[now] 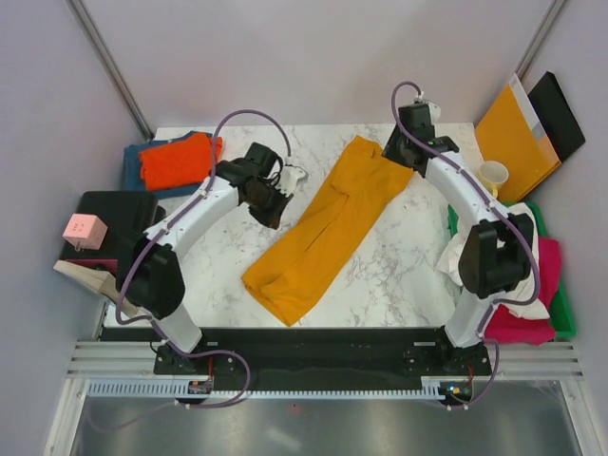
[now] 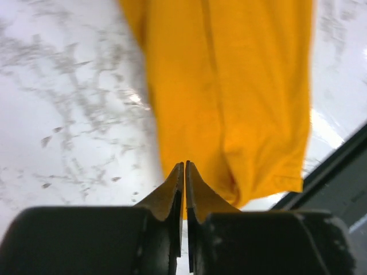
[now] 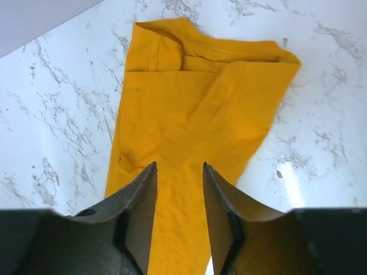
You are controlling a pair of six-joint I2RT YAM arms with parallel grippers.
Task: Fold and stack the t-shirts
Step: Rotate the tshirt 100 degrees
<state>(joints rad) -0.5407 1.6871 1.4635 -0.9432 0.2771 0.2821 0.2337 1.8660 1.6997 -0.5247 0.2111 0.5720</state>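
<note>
Mustard-yellow t-shirt (image 1: pixel 323 233): lies flat on the marble surface (image 1: pixel 408 275) as one long narrow strip, running diagonally from the far right down toward the near left. Its sides are turned in lengthwise. The far end shows layered tucks in the right wrist view. The near end stops short of the black rail at the surface's front edge.

Right fingers (image 3: pixel 140 200): above the strip's far part, standing apart with yellow cloth visible through the gap. Nothing is gripped.

Left fingers (image 2: pixel 169 192): just beside the strip's left edge, about midway along it. Only a thin slit shows between them, and no cloth is pinched in it.

Step in hand, as I judge it: the lengthwise fold is finished and neither arm holds anything (a pause between folds, by the look of it). The strip has not yet been folded across its length.

Next move calls for pinching one short end at both corners, lifting it low, and laying it over the other end so the edges meet. The left fingers would need to widen first.

Farther out: orange t-shirt (image 1: pixel 176 160) is folded on top of the teal-blue t-shirt (image 1: pixel 133 176) at the far left corner, the likely stack. White t-shirt (image 1: pixel 461 261) and magenta t-shirt (image 1: pixel 522 323) are bunched unfolded off the right edge.
</note>
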